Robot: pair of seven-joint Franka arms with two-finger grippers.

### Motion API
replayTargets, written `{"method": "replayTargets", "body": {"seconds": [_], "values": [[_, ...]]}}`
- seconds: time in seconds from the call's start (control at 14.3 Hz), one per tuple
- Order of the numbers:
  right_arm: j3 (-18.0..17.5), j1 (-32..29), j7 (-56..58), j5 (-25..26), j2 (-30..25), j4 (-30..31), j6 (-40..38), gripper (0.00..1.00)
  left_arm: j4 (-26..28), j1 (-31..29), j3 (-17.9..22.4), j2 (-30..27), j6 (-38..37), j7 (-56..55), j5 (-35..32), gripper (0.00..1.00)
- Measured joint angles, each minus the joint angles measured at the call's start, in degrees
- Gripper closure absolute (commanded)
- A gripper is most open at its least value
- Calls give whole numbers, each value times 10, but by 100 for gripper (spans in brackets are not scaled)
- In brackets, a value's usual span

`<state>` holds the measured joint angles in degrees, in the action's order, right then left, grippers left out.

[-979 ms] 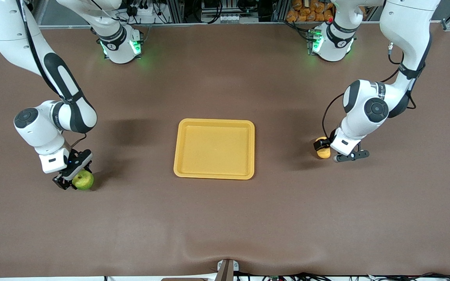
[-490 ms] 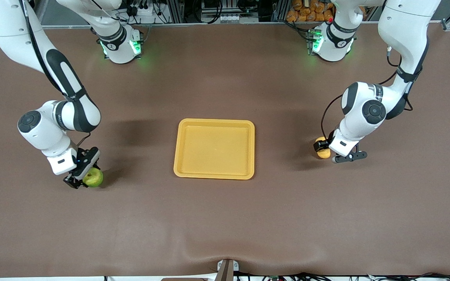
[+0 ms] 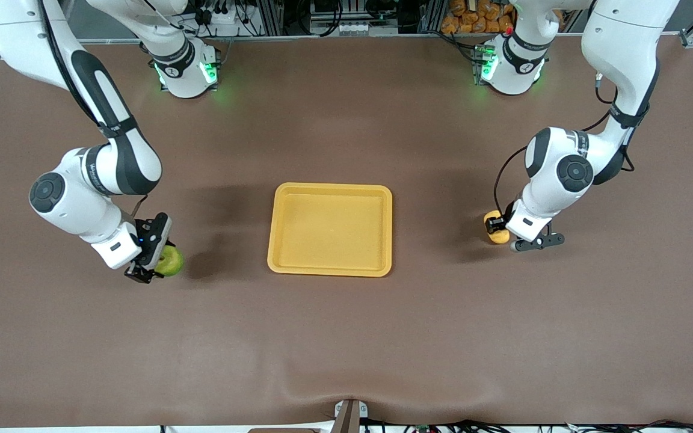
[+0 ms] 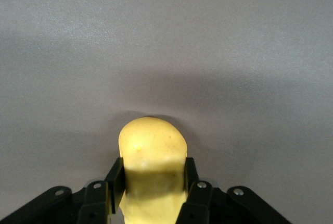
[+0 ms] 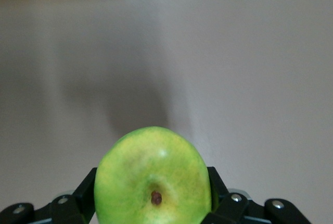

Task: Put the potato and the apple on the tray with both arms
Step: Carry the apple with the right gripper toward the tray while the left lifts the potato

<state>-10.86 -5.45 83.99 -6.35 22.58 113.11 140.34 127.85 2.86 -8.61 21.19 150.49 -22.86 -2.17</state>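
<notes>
right gripper [image 3: 155, 264]: sitting toward the right arm's end of the surface [image 3: 346, 337], fingers [image 5: 86, 190] clamped on the apple [image 3: 170, 261] – you can see them pressing both sides of it in the right wrist view, stem dimple facing the camera

apple: green, riding in that grip, with its shadow lying on the brown cover between it and the tray

left gripper [image 3: 498, 227]: down low toward the left arm's end of the surface, fingers [image 4: 115, 178] squeezing the potato [image 3: 495, 227] from both sides

potato: yellow-orange lump, pinched at its middle with the rounded end poking out past the fingers – can't tell if it's touching the surface or not

tray [image 3: 329, 191]: yellow, lying flat in the middle of the surface between the two arms, well apart from both fruits
</notes>
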Motion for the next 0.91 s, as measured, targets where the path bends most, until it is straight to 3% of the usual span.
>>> {"method": "replayTargets", "body": {"seconds": [0.42,0.91], "values": [[-34,1,11,0,-10,-27,-92,100,-2,0,0,0,0,1,0,83],[-64,9,10,-1,-13,-26,-100,100,-23,0,0,-9,-31,2,0,84]]}}
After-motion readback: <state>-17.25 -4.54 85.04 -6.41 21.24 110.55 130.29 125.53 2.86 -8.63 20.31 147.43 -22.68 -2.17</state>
